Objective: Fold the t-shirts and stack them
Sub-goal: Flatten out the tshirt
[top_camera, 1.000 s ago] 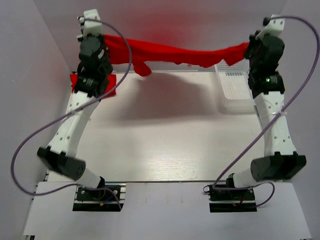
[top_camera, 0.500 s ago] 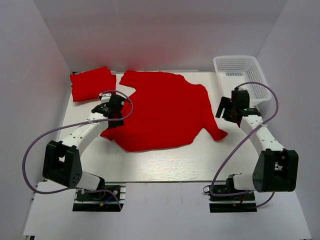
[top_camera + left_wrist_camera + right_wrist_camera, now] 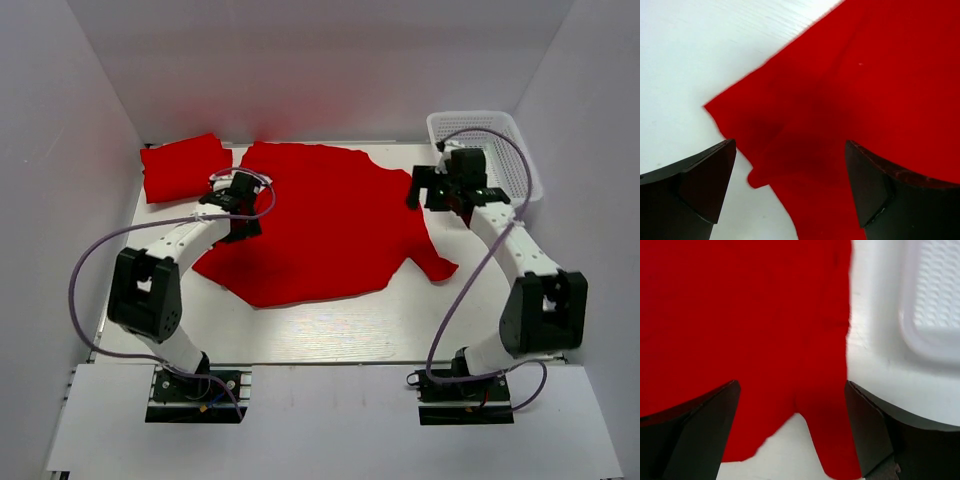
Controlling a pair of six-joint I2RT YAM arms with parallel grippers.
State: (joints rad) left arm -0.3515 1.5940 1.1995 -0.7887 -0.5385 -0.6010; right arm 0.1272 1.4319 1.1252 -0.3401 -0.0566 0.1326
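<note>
On the table (image 3: 330,330), the spread t-shirt (image 3: 330,220) lies flat with the folded t-shirt (image 3: 183,168) at the far left, and the left gripper (image 3: 790,147) and right gripper (image 3: 792,385) hang wide open, empty, over its sides.

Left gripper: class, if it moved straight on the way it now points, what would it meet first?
Most likely the spread red t-shirt, near its edge on the table; the left gripper points at it, jaws open. The gap is unclear.
</note>
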